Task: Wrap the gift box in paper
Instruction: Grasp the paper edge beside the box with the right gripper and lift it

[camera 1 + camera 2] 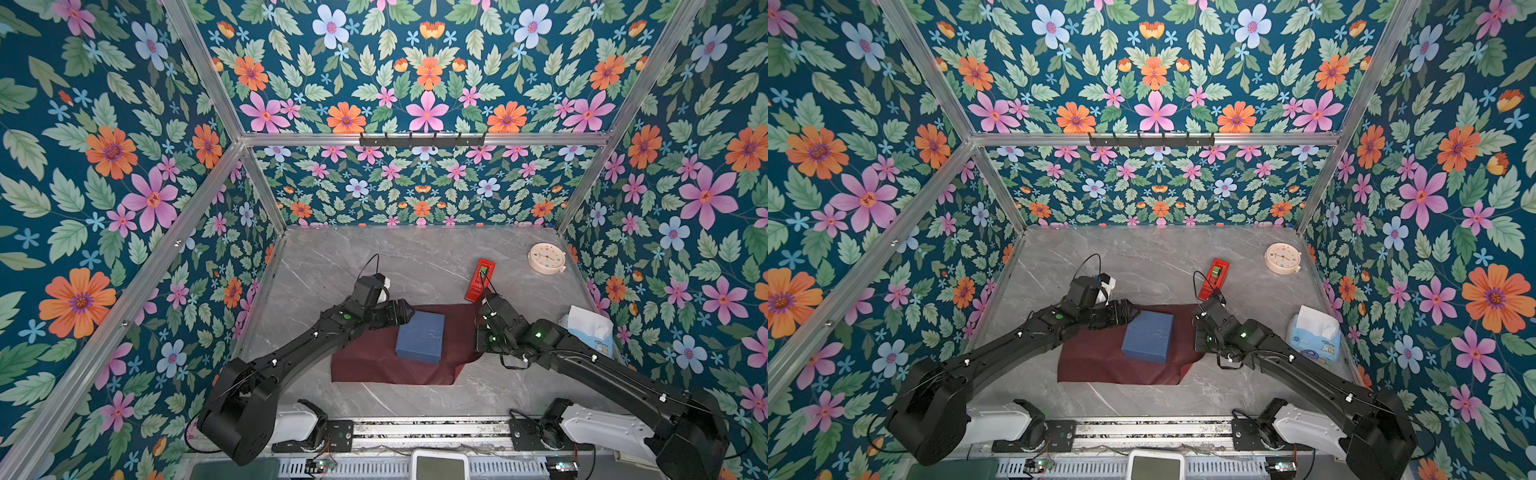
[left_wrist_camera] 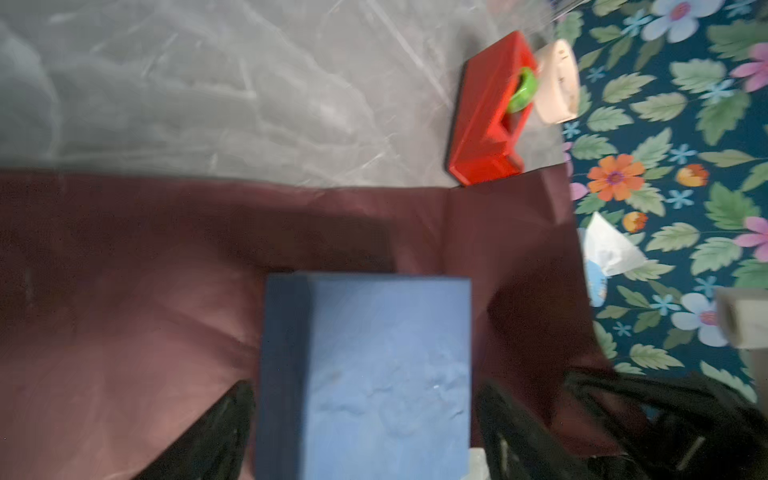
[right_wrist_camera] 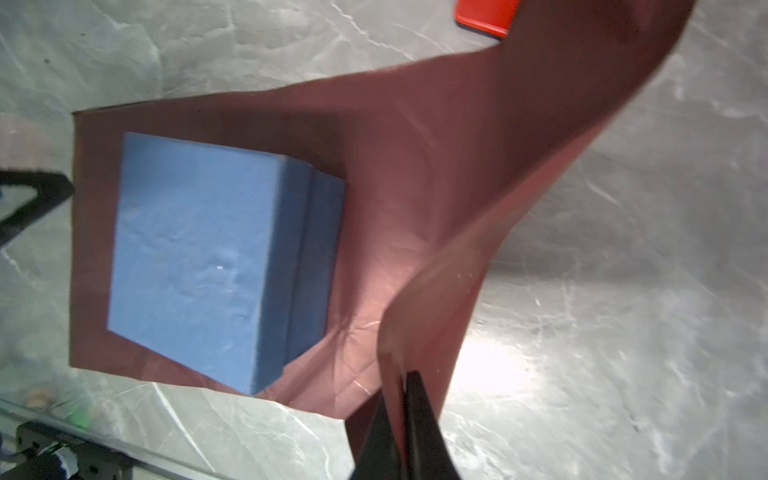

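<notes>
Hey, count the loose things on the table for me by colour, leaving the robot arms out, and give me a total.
Dark blue: 1, the gift box
Maroon: 1, the paper
Red: 1, the tape dispenser
Cream: 1, the clock
Pale blue and white: 1, the tissue pack
Total: 5

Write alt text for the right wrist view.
The right gripper pinches an edge of the maroon paper and holds it raised off the grey table. The blue box sits on the flat part of the paper; a corner of a red dispenser shows beyond it.
</notes>
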`<state>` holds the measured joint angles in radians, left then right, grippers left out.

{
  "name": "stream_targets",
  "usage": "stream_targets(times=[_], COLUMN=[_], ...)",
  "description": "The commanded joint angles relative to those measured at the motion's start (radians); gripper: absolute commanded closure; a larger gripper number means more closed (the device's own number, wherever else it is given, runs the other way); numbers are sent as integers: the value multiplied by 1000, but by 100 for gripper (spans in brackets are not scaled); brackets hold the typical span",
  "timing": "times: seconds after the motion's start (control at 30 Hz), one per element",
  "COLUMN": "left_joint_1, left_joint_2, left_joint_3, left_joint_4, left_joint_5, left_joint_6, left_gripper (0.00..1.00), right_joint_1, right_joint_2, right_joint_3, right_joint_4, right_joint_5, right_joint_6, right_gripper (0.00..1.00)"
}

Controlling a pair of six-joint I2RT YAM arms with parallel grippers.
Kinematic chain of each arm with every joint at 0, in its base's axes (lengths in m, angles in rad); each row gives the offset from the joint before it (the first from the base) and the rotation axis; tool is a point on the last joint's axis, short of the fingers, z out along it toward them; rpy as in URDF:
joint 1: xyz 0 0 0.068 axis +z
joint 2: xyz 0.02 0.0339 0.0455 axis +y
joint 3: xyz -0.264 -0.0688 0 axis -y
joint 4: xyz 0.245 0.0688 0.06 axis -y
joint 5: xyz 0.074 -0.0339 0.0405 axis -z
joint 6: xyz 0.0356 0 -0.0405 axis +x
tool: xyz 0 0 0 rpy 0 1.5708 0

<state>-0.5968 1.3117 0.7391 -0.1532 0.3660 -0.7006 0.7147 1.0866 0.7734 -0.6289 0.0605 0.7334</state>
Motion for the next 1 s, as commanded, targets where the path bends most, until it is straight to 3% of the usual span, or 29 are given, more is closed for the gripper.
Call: stream_targets(times=[0.0,0.2,0.63,0.87,0.97], left_joint_1=[-1,-3,-3,-2,-1], left_joint_2=[2,12,11,-5,-29], left_joint_3=[-57,-148,-211,-189,-122], left_joint_4=[11,192,290,235,47], left_joint_5=[79,218,285,262,95], left_joint_6=[-17,-122,-199,-168,-67], left_gripper=[14,14,14,14,14], right_joint_1=[-13,-14,-14,-14,-14], right_joint_2=[-10,8,11,0,-20], right_joint_3=[-15,-30,-45,-38,-33], right_joint_4=[-13,10,22,0,-17], right_joint_5=[-23,-49,-48,-23,-20], right_joint_6=[16,26,32,16,-15], right_gripper=[93,95,96,96,96])
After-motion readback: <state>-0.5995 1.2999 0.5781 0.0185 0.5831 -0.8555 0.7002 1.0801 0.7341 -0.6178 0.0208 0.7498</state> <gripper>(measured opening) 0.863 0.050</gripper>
